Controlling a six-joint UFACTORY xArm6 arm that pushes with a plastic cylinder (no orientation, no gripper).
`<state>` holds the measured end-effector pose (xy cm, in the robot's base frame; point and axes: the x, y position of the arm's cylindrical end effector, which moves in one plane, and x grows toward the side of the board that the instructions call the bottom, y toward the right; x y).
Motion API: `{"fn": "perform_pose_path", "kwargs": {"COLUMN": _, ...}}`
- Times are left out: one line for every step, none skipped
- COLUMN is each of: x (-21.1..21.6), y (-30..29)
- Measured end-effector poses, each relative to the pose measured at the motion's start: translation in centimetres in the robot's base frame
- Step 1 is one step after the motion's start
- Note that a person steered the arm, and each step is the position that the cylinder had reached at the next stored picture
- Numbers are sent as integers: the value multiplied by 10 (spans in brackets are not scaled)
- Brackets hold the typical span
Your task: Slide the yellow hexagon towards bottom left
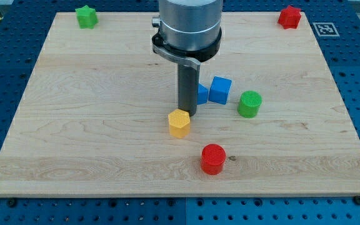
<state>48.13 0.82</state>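
Your tip (189,114), a bare rod with no jaws, touches the yellow hexagon (179,123) at its upper right; push off-centre and it spins away.

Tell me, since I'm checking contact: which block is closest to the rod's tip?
The yellow hexagon: my tip sits right at its upper-right edge, while the blue blocks lie farther off to the view's right.

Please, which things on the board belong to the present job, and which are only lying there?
Belonging to the job:
- yellow hexagon
- my tip, just at the hexagon's upper right edge

Only lying there:
- two blue blocks: a cube and one partly hidden behind the rod
- green cylinder
- red cylinder
- green star
- red star
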Motion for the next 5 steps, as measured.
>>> {"fn": "perform_pose_path", "kwargs": {"x": 0, "y": 5}}
{"fn": "perform_pose_path", "kwargs": {"x": 1, "y": 5}}
{"fn": "perform_pose_path", "kwargs": {"x": 1, "y": 5}}
{"fn": "perform_pose_path", "kwargs": {"x": 7, "y": 20}}
{"fn": "perform_pose_path", "kwargs": {"x": 22, "y": 24}}
